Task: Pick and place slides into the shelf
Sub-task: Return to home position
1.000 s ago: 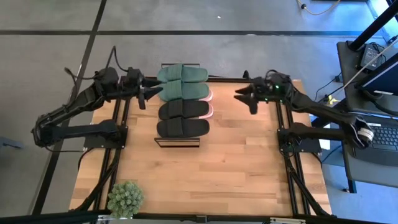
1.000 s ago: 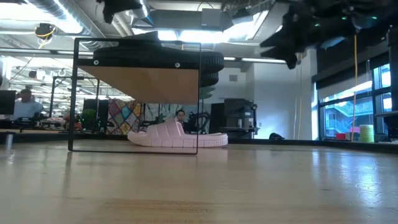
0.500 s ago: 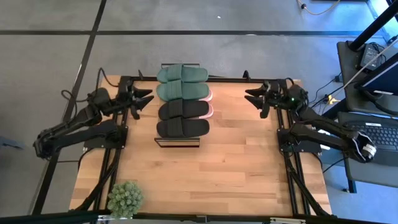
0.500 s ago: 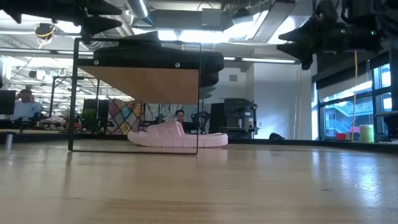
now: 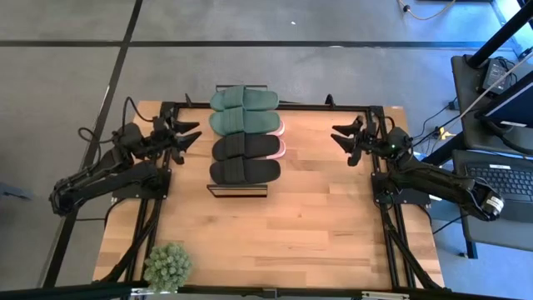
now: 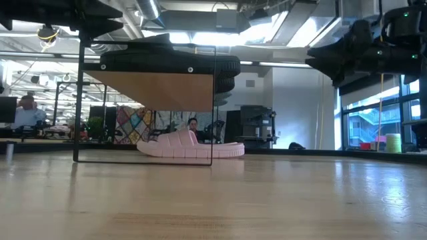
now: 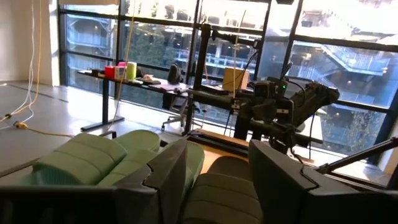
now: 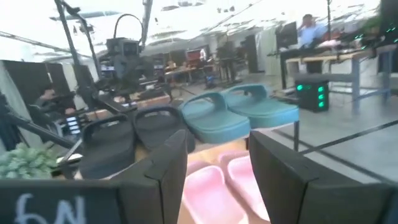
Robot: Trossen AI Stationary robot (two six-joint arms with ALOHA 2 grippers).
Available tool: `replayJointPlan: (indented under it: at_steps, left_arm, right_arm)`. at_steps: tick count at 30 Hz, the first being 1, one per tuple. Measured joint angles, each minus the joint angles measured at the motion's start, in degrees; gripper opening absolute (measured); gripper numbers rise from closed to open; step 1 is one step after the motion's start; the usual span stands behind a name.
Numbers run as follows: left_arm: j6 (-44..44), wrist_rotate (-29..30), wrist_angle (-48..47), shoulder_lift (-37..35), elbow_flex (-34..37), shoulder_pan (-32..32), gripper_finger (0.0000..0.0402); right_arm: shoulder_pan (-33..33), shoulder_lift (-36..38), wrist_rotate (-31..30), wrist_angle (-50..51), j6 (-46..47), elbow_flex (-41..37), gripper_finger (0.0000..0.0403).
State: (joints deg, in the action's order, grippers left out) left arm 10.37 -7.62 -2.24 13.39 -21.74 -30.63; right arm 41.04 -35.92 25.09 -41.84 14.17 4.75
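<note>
Pink slides (image 8: 214,186) half-hidden under shelf (image 6: 157,90); left gripper (image 5: 191,133), right gripper (image 5: 341,142) part open, empty.

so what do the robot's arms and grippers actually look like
Both arms are black, built of slim jointed segments. The left gripper and right gripper each end in two flat, angular dark fingers. Loose black cables loop off the left arm; the right arm carries a small green light and a pale ring.
</note>
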Motion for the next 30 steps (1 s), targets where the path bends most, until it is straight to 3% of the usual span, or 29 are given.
replayJointPlan:
  at_steps: [5, 10, 21, 30]
  left_arm:
    - [1.3, 0.0, -2.6, 0.0, 0.0, 0.0, 0.0165]
    - [2.6, 0.0, -5.9, 0.0, 1.6, 0.0, 0.0165]
    - [6.1, 1.5, -4.3, -13.2, 9.2, 0.0, 0.0165]
    - [7.5, 3.5, -4.1, -13.2, 13.6, 0.0, 0.0165]
  right_arm:
    - [0.0, 0.0, -0.2, 1.3, 3.9, 0.0, 0.0173]
    - [0.0, 0.2, 8.2, 1.0, 5.2, -0.9, 0.0173]
    - [0.0, 3.0, 10.6, -1.3, 7.8, -4.3, 0.0173]
    - [0.0, 6.5, 11.5, 0.0, 8.1, -4.3, 0.0173]
